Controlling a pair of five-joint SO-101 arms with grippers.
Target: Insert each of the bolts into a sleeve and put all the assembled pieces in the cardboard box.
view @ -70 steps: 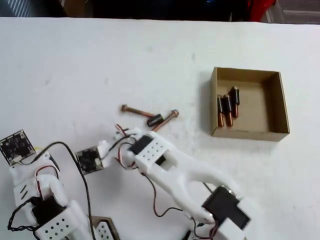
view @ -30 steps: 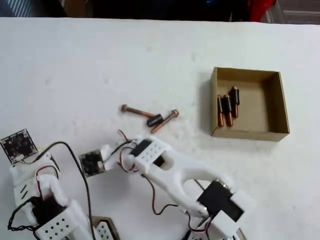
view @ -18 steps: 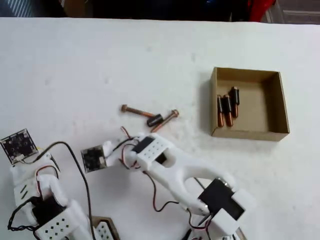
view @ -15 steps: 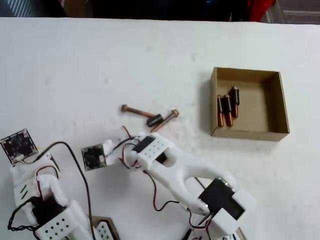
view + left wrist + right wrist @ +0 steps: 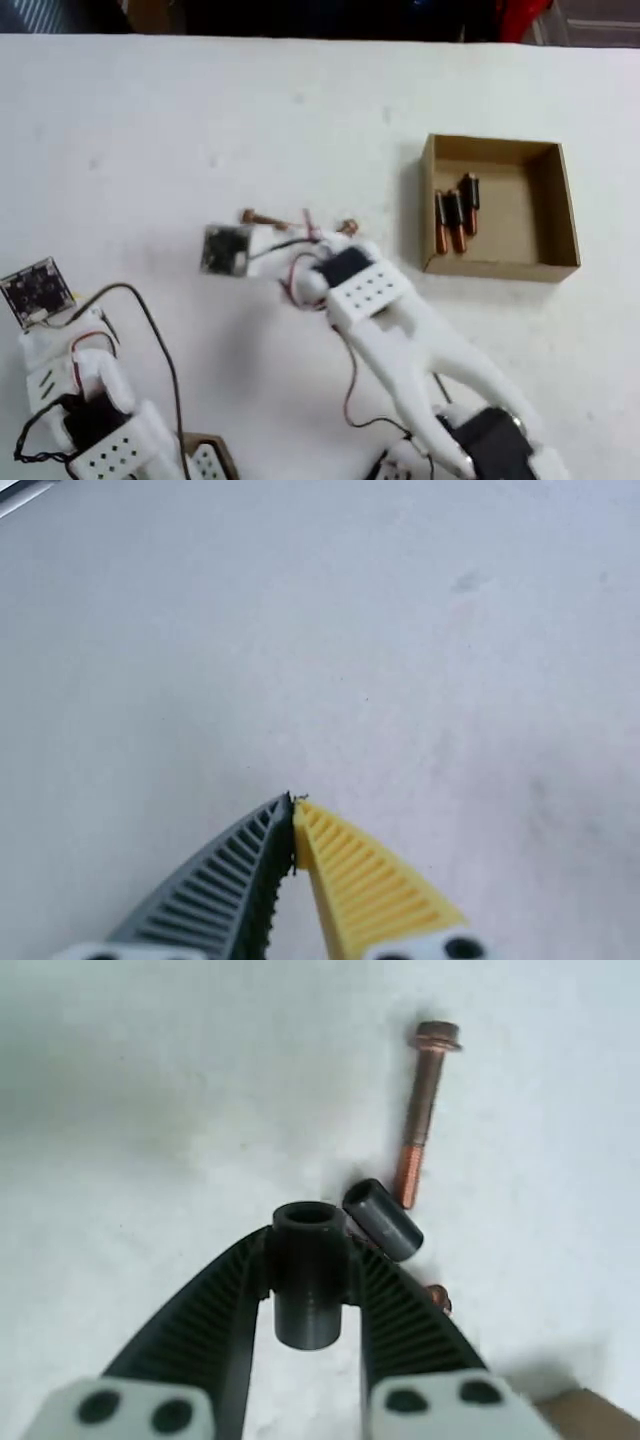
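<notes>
High view showed that the right arm (image 5: 400, 330) had moved a little farther out over the tabletop (image 5: 150, 120), toward the bolts. In the right wrist view, the right pincer (image 5: 310, 1248) was squeezed on a black sleeve (image 5: 310, 1295), held upright with its hole up. Just past it lay a second sleeve (image 5: 383, 1220), right by the tip of a copper bolt (image 5: 425, 1110). Another bolt head (image 5: 437, 1300) peeked out beside one finger. The left pincer (image 5: 292, 805) was closed tight on nothing, over bare tabletop. The cardboard box (image 5: 497, 268), off to the right, held three finished pieces (image 5: 453, 218). I think the held sleeve had been brought over to meet a bolt.
</notes>
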